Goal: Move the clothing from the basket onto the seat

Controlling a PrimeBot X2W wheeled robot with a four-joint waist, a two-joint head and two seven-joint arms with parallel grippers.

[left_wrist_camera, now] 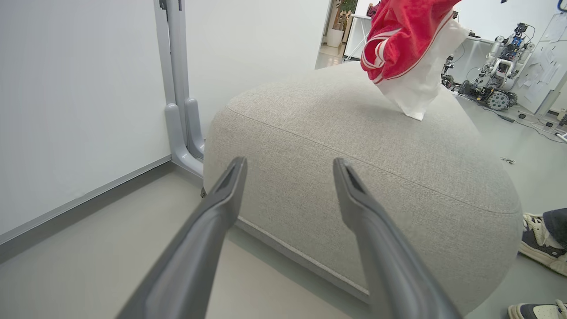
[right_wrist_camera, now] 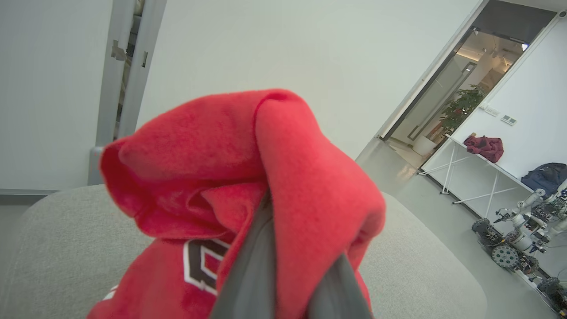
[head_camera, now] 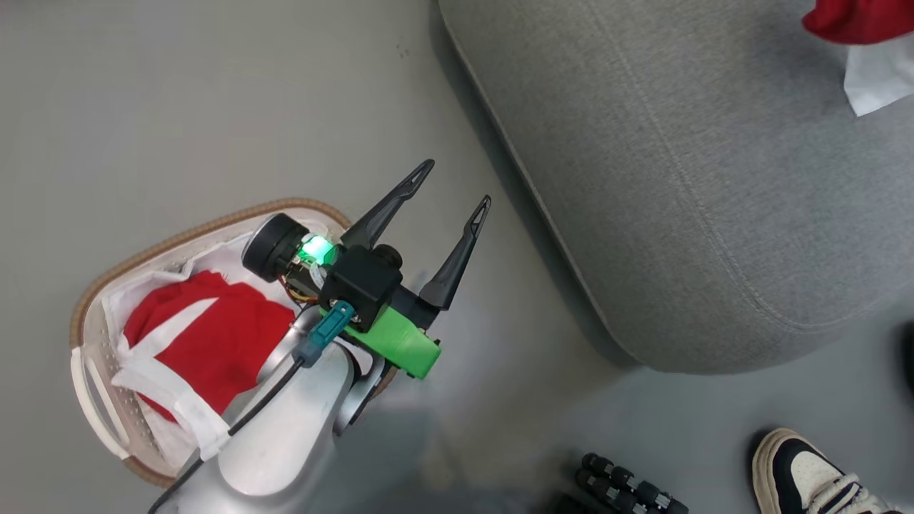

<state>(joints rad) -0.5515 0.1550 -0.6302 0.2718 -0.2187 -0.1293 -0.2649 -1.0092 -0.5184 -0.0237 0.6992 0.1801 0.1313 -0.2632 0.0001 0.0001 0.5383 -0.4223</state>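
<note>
- Dangling over large rounded grey fabric seat (left_wrist_camera: 354,146): soft red-and-white garment (left_wrist_camera: 403,44), being clamped in right gripper (right_wrist_camera: 301,270).
- Lying in oval cream plastic basket (head_camera: 114,410) on grey floor (head_camera: 178,107): second red garment (head_camera: 221,335).
- Hovering open, empty: left gripper (left_wrist_camera: 289,161).

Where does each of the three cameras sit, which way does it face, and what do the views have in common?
Head view: on the head, facing down at the floor, the basket with the remaining garment and the seat; the left gripper and pale forearm show.
Left wrist view: on the left wrist, facing along the open left fingers at the seat's side.
Right wrist view: on the right wrist, facing the held garment that the right fingers clamp, above the seat.
Shared: all three show the seat and the held garment.
</note>
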